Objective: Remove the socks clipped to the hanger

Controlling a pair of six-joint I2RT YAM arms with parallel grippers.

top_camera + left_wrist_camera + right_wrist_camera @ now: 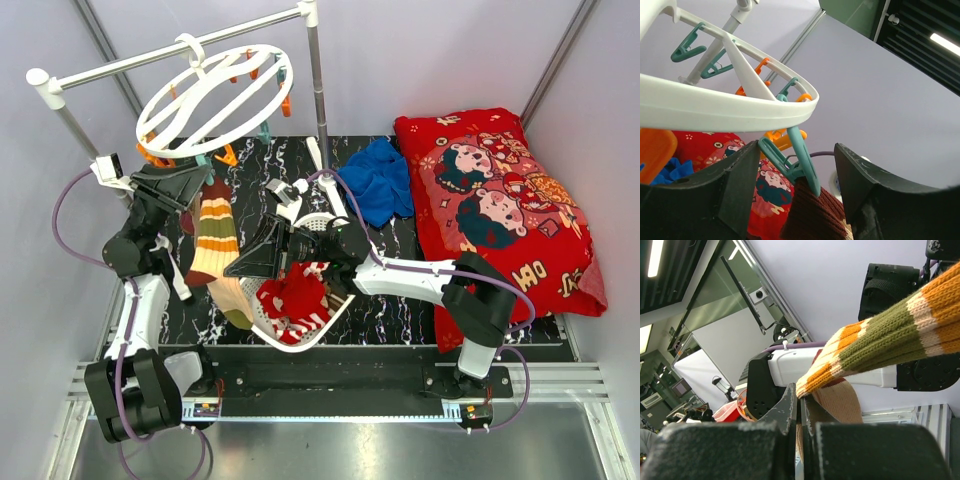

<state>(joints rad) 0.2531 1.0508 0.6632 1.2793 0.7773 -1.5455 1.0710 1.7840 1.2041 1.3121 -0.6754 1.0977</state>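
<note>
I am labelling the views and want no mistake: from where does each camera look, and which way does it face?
Top external: above and behind the bases, looking down on the table; both arms show, the left gripper by the hanger.
Left wrist: on the left arm, looking up at the hanger's ring; its open fingers flank a teal clip.
Right wrist: on the right arm, looking upward; the right gripper is shut on the striped sock.
Shared: top and left wrist both show the hanger.

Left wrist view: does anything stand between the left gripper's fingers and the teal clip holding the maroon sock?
Nothing visible does. The teal clip, biting the maroon sock, sits in the gap of the open left gripper, below the hanger's white rim.
</note>
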